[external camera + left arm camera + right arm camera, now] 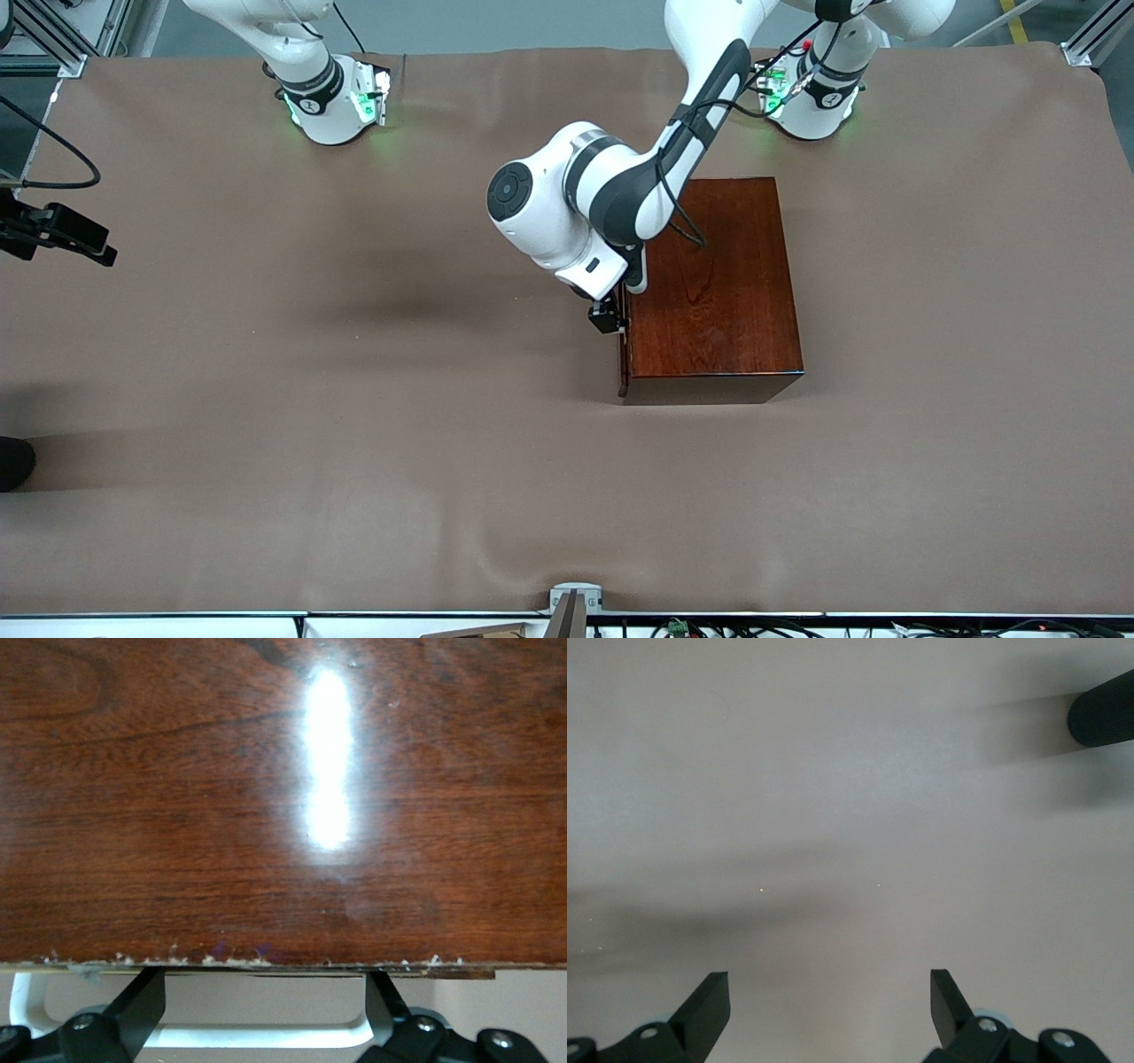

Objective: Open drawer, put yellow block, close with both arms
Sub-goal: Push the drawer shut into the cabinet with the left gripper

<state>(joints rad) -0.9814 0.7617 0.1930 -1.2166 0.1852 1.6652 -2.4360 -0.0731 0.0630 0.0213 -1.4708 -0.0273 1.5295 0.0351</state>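
Left tool (266,1014), spread open, straddles the drawer (624,341) handle (257,1036); right tool (831,1010) waits open over bare table (354,399). Misjudge the squeeze, fingers slip off.

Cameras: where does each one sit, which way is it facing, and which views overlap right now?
Front view: high across the table, facing both bases; shows both arms, the left gripper at the drawer front of the wooden box.
Left wrist view: looks down on the box top; its open fingers straddle the white handle.
Right wrist view: looks at the bare table cover; open fingers show.
Front and left wrist views share the box.
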